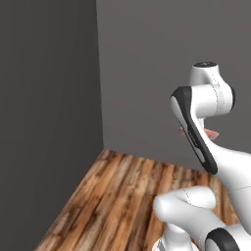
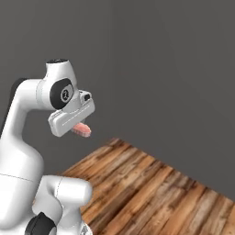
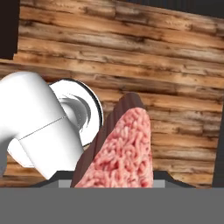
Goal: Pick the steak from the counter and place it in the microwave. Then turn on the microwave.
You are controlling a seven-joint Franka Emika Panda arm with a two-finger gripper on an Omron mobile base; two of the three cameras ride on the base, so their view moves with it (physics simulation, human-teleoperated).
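Below the claw lies a wooden plank floor, brown and streaked, running to the dark grey walls; the robot's white base stands on it.

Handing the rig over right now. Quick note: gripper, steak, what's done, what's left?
Gripper: shut on the steak, carried in the air over the wooden floor, next to grey walls.
Done: steak picked up.
Left: get to the microwave, put the steak inside, turn it on. The pictures give no clue where it stands or whether its door is open.
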